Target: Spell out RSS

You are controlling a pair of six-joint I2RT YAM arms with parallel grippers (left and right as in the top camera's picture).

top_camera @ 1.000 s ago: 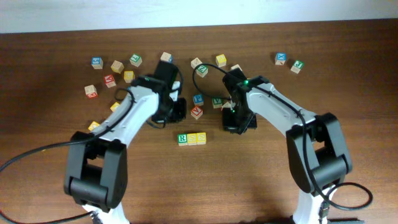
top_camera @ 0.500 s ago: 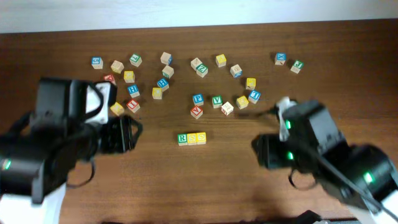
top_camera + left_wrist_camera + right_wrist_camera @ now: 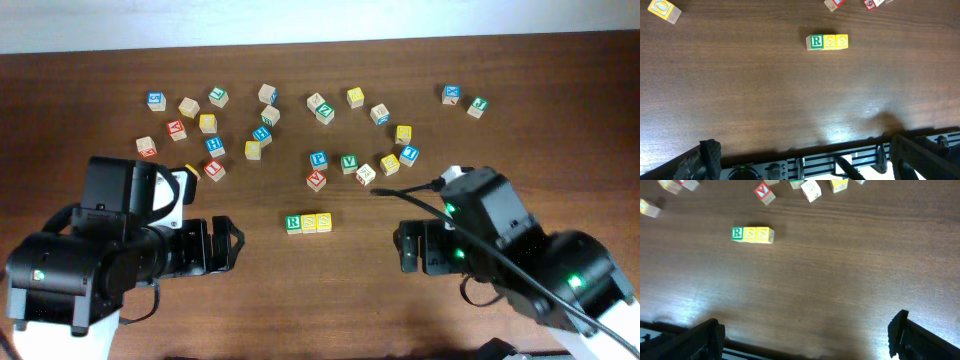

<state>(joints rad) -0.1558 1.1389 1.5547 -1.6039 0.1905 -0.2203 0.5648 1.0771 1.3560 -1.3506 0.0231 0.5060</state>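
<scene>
Dark wood-grain counter [image 3: 330,300] fills every view. Near its middle the word is laid out: the green R cube [image 3: 293,222], a yellow S cube [image 3: 308,222] touching its side, and a second yellow S cube [image 3: 323,222] touching that one. All three sit face up in one straight row that reads left to right in the overhead view. On my left wrist feed the R is crisp. The yellow letters are paler, but I read both as S.

Just behind the row lie a red-lettered cube [image 3: 316,180] and the green V cube [image 3: 349,161], near it but not touching. The other loose cubes [image 3: 262,133] are scattered further back.

The left claw [image 3: 228,246] is off to one side of the row, jaws spread wide and holding nothing. The right claw [image 3: 403,248] is on the other side, also wide and empty. Both are well apart from the letters.

As I judge it, the placing is done and only the finish is left. My next move needs no grasp, just keeping both arms off the row. Any retreat should go outward, never across the three cubes, because a brush would break the line.
</scene>
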